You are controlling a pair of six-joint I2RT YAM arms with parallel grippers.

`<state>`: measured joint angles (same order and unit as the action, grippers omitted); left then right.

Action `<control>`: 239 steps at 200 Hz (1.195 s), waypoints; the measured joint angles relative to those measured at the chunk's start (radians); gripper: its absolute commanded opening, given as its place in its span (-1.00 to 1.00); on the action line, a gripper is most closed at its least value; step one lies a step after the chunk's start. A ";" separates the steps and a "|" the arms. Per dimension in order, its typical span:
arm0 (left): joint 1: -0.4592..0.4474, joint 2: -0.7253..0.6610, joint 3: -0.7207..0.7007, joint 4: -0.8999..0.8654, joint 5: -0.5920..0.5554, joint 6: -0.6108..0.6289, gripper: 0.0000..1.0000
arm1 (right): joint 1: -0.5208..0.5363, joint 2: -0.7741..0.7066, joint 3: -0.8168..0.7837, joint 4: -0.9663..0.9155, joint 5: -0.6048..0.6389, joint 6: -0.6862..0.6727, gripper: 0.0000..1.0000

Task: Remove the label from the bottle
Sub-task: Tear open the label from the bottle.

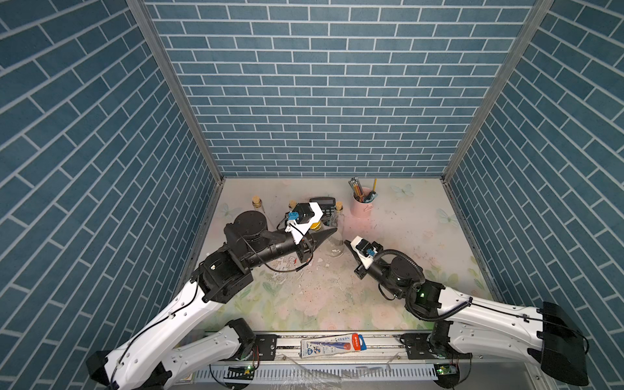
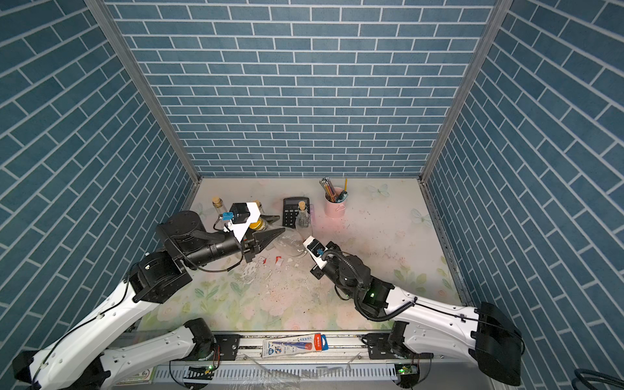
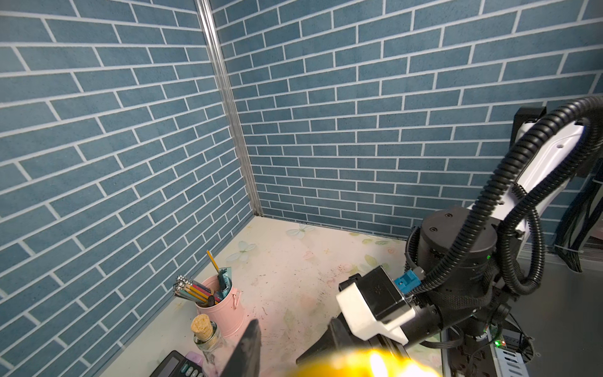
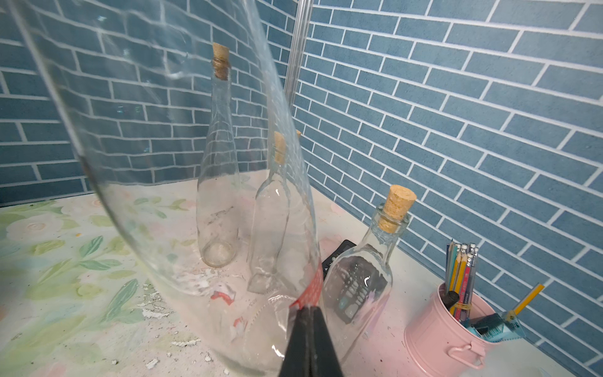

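A big clear glass bottle [image 2: 289, 241] with a yellow cap [image 2: 258, 223] is held tilted over the mat. My left gripper [image 2: 279, 224] is shut on the bottle near that cap; in the left wrist view one of its fingers [image 3: 248, 349] shows beside the blurred yellow cap [image 3: 359, 364]. The bottle [image 4: 163, 163] fills about the left half of the right wrist view. A red strip of label [image 4: 310, 287] runs up its side. My right gripper [image 4: 308, 310] is shut on the strip's lower end, at the bottle's lower part [image 1: 336, 250].
Three corked clear bottles [image 4: 218, 163] [image 4: 270, 212] [image 4: 365, 271] stand behind, beside a black calculator [image 2: 294, 209] and a pink pencil cup [image 1: 361, 204]. Torn label scraps [image 2: 270, 262] litter the flowered mat. A packet [image 1: 332, 344] lies on the front rail.
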<state>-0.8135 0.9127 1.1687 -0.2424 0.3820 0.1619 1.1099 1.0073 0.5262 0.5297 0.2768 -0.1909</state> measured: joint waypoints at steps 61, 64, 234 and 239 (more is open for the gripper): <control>0.002 0.024 0.032 -0.045 0.054 0.036 -1.00 | -0.006 -0.026 -0.004 -0.044 -0.030 -0.002 -1.00; 0.003 0.025 0.034 -0.048 0.057 0.038 -1.00 | -0.007 -0.027 -0.004 -0.045 -0.031 -0.002 -1.00; 0.005 0.080 0.072 -0.089 0.202 0.079 -1.00 | -0.126 -0.092 -0.011 -0.164 -0.288 0.003 -1.00; 0.005 0.084 0.075 -0.090 0.209 0.079 -1.00 | -0.130 -0.092 -0.011 -0.167 -0.297 0.003 -1.00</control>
<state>-0.8085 0.9962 1.2434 -0.3328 0.5907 0.2405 0.9794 0.9157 0.5148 0.3626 -0.0204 -0.1883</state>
